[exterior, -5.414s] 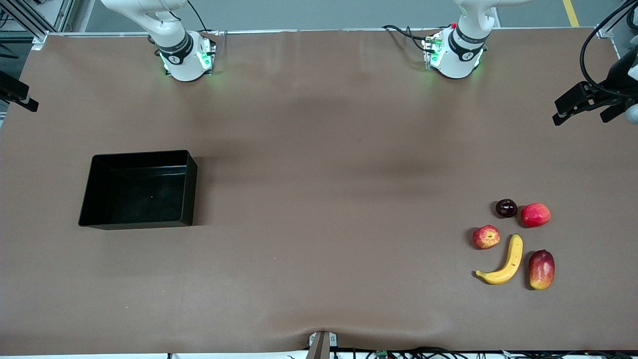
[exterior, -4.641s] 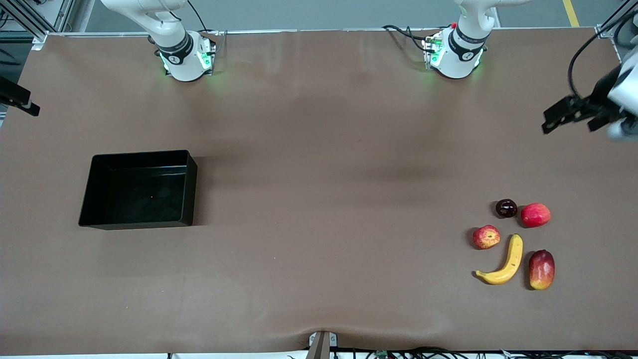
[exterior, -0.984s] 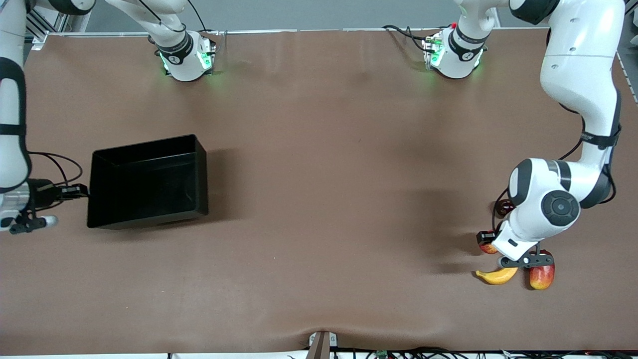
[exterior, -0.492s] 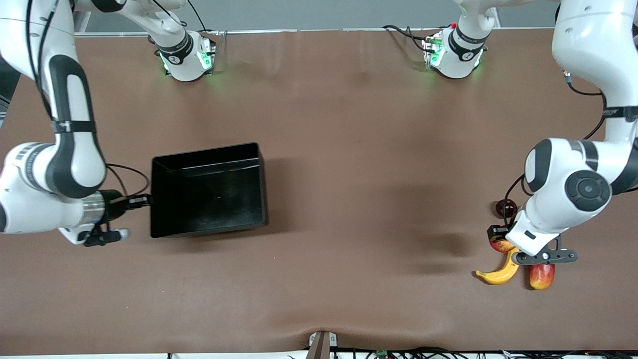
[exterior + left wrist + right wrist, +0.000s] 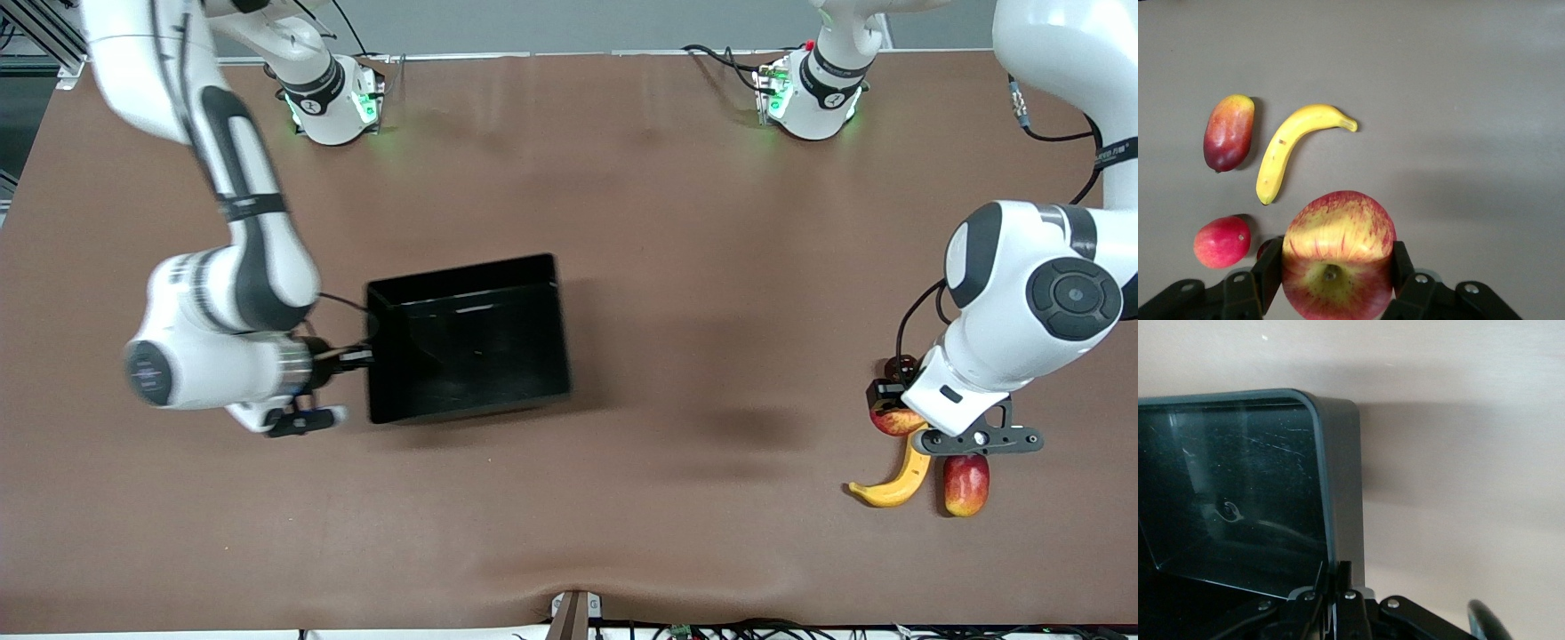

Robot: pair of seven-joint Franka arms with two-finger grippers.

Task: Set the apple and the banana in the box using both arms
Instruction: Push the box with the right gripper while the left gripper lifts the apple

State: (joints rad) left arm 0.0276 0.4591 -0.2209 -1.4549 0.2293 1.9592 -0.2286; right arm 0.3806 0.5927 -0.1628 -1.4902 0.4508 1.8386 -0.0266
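Apple (image 5: pixel 1338 257): we hold it clamped in the left gripper (image 5: pixel 1335 283), raised over the fruit cluster at the left arm's end of the table. Box (image 5: pixel 468 338): we carry it mid-table, its wall pinched in the shut right gripper (image 5: pixel 360 356), long axis running along the table toward the apple. Banana (image 5: pixel 896 476): on the table beside the mango-like fruit (image 5: pixel 965 484), nearest our left arm, its long axis running slantwise toward the front camera.

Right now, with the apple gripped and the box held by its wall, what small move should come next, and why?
Probably carry the apple toward the box. The left tool is shut on it above the banana; the right tool clamps the box wall near mid-table, and nothing lies inside.
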